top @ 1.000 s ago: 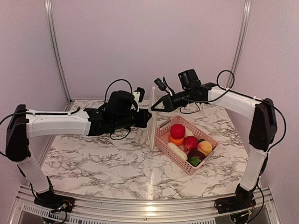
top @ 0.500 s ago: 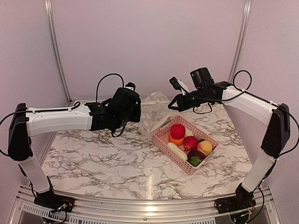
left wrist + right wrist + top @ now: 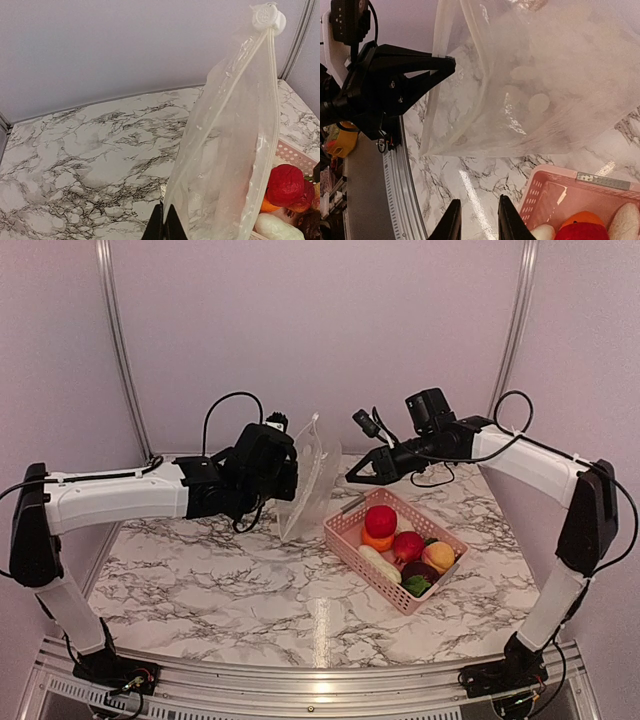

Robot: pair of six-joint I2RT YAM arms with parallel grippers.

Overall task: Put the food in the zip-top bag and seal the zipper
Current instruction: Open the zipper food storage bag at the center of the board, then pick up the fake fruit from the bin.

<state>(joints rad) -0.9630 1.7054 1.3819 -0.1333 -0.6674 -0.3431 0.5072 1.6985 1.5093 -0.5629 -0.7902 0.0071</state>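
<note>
**Trouble ahead: zip-top bag (image 3: 305, 475) hung from one small pinch**

The biggest risk was the bag slipping. The left jaws (image 3: 164, 225) were pressed tight together on just a thin bit of its edge. The rest of the soft plastic hung in the air above the bench (image 3: 200, 580), just left of the pink basket (image 3: 345, 545). A quick swing or a tug could have pulled that edge free and dropped the bag.

A second risk was the bag's mouth. The bag looked flat and floppy, and it was hard to tell if the mouth was open at all. With only one side held, it would likely sag shut, and a piece pushed at it would bump off and roll away.

The right jaws (image 3: 477, 212) were a little way apart and held nothing. They hovered over the far left corner of the basket, close to the bag but not touching it. If they grabbed both layers at once, the mouth would stay closed.

All the food (image 3: 400, 545) lay in the basket, and none of it was in the bag yet.
</note>
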